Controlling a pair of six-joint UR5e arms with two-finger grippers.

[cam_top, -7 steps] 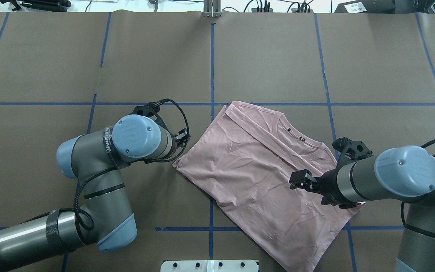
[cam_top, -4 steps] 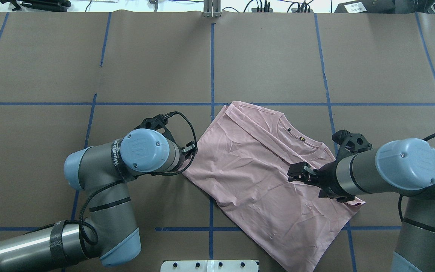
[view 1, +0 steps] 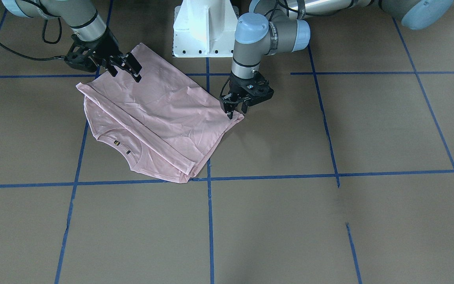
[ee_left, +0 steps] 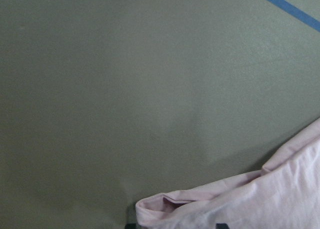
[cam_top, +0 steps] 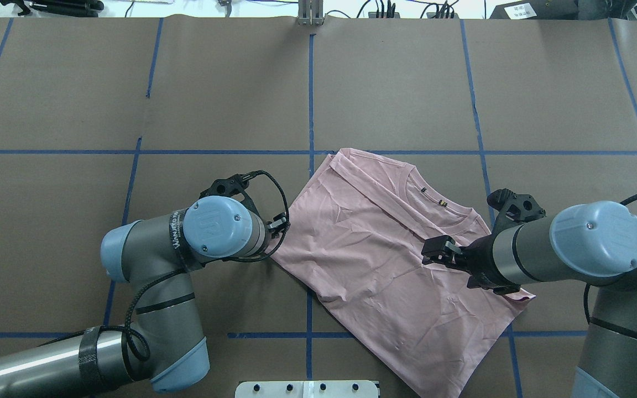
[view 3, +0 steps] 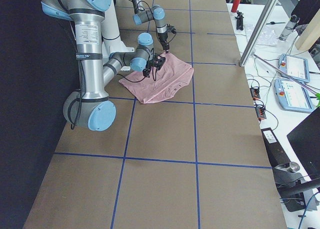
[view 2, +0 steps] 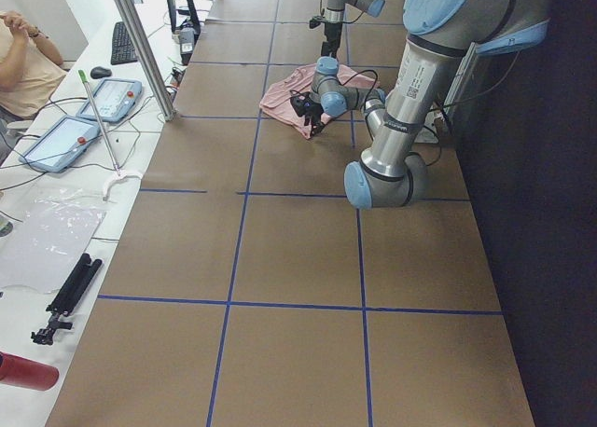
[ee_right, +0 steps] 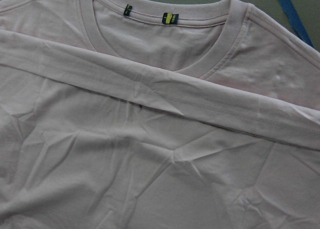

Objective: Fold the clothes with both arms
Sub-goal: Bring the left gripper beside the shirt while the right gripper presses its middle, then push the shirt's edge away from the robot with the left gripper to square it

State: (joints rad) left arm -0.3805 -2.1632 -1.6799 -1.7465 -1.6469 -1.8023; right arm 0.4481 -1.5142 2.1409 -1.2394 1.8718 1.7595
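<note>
One pale pink T-shirt (cam_top: 363, 243) is laid half-folded on the table (cam_top: 407, 83). Its corner is beside the part-open left gripper (view 1: 231, 112), not pinched (probably for the next fold); the right gripper (view 1: 125, 73) is held wide, empty, above the cloth.

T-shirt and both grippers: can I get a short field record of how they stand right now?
garment: pink T-shirt, folded over once, the folded edge lying just below the collar
surface: brown table with blue tape lines
left gripper: at the shirt's side corner, part open, not gripping it
right gripper: open, above the shirt near its opposite side
</note>
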